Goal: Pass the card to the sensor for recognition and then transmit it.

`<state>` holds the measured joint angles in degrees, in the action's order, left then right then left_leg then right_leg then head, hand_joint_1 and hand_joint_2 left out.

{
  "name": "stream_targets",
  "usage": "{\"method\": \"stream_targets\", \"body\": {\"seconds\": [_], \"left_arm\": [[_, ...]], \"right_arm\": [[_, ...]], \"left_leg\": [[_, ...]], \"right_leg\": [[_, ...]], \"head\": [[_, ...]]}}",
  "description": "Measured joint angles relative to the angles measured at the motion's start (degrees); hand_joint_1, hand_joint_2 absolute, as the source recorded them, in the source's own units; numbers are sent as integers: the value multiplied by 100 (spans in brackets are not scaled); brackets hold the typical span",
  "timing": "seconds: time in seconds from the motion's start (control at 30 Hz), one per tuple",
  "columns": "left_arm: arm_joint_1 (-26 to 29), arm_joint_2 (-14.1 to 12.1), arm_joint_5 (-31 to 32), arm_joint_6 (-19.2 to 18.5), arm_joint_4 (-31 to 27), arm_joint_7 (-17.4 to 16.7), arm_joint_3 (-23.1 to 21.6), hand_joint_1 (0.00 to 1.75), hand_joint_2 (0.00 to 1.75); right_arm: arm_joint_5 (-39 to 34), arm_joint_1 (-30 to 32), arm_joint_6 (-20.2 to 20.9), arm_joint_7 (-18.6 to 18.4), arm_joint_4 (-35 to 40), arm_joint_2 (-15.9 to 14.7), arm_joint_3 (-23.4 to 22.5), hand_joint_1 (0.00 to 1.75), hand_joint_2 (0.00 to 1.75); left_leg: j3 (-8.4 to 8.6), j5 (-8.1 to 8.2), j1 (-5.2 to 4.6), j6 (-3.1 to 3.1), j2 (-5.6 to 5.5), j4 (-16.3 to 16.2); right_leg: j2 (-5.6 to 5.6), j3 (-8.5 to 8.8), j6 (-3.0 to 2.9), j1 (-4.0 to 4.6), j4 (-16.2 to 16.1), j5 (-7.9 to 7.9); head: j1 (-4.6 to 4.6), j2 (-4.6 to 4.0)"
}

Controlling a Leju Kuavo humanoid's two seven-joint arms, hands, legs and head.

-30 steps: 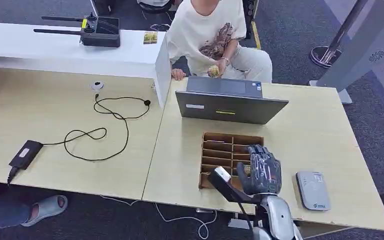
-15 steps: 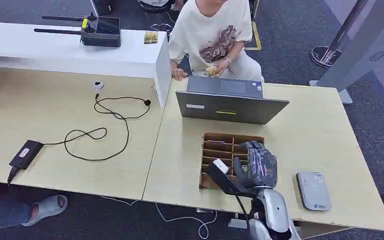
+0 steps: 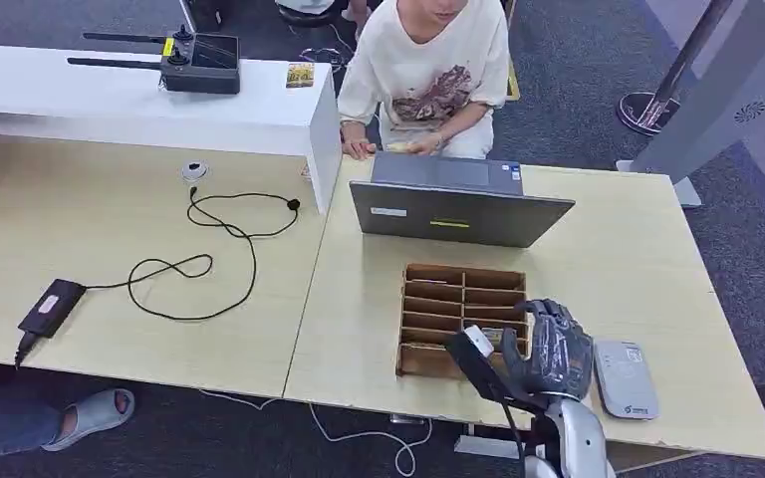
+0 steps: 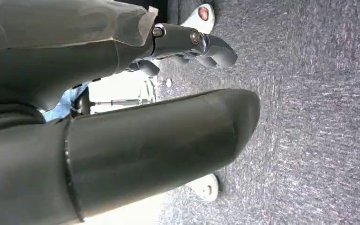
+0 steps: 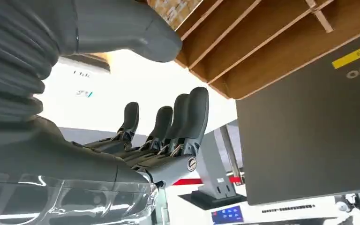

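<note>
The right hand hovers over the bench just right of the wooden tray, between it and the grey card sensor lying close by. In the right wrist view its fingers stand apart around nothing. I cannot make out the card. Beyond the tray stands a laptop, with a person seated behind it.

Office setting: my view shows pale desks, a laptop, grey carpet, a seated person.
</note>
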<state>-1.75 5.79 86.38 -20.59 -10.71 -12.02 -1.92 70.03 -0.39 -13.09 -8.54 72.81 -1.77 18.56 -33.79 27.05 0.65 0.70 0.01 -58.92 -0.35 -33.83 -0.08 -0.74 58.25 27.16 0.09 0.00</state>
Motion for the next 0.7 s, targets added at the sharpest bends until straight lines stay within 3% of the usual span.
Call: {"method": "stream_targets", "body": {"seconds": [0.33,0.7], "left_arm": [[-7,35,-22,-50,0,-92,35,0,0],[-8,50,-17,-103,0,-101,35,0,0]], "right_arm": [[90,-97,-9,159,-197,7,-9,99,175],[170,-281,79,212,-437,87,83,91,175]], "left_leg": [[-1,0,0,0,0,0],[-1,-1,0,0,-2,0]], "right_leg": [[-1,1,0,0,0,0],[-2,1,0,0,1,0]], "head": [[0,0],[0,0]]}}
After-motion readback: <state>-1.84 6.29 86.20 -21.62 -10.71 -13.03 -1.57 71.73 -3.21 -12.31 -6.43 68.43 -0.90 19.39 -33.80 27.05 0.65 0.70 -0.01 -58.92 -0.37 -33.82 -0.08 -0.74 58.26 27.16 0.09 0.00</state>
